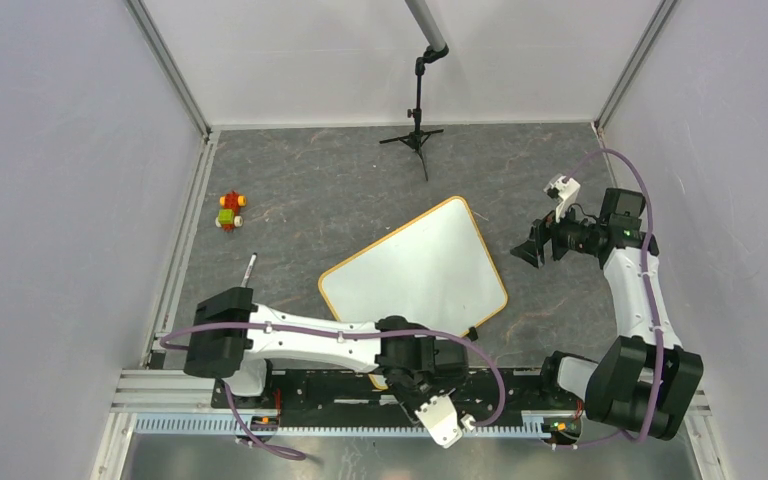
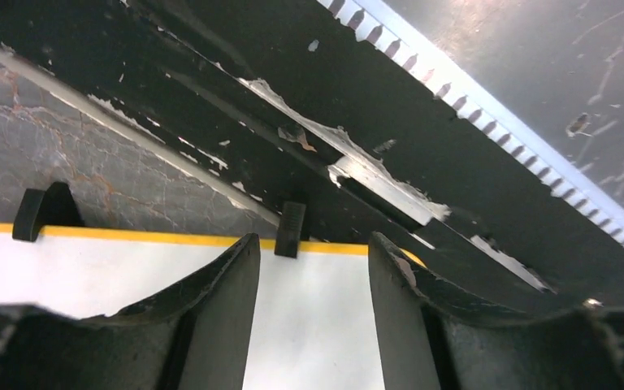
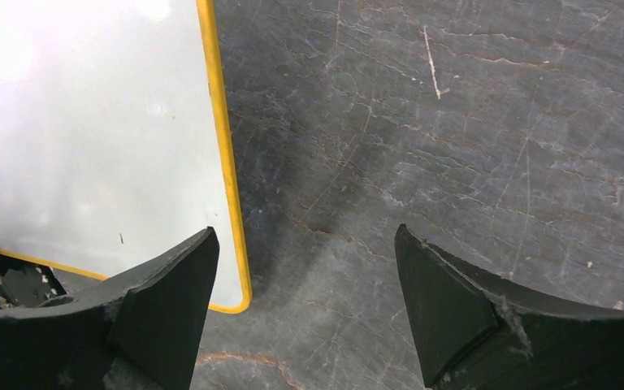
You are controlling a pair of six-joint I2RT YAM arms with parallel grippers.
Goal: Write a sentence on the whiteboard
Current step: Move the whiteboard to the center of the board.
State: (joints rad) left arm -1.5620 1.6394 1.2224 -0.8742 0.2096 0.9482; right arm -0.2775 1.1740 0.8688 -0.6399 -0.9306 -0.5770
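Note:
The whiteboard [image 1: 415,268] lies flat and turned at an angle in the middle of the table, white with a thin yellow rim. The sentence is out of view; the board's face shows only white. My left gripper [image 1: 392,385] hangs over the board's near edge, open, with bare board [image 2: 89,276] showing between its fingers [image 2: 227,284] and a black clip foot [image 2: 290,229] just beyond them. My right gripper [image 1: 528,248] is open above the bare table, just right of the board's rim [image 3: 223,162], with nothing between its fingers.
A thin marker-like stick [image 1: 249,268] lies on the table at the left, near the left arm's base. A small red, yellow and green toy [image 1: 229,211] sits further back on the left. A black tripod stand [image 1: 418,135] is at the back. The black base rail [image 2: 390,122] runs along the near edge.

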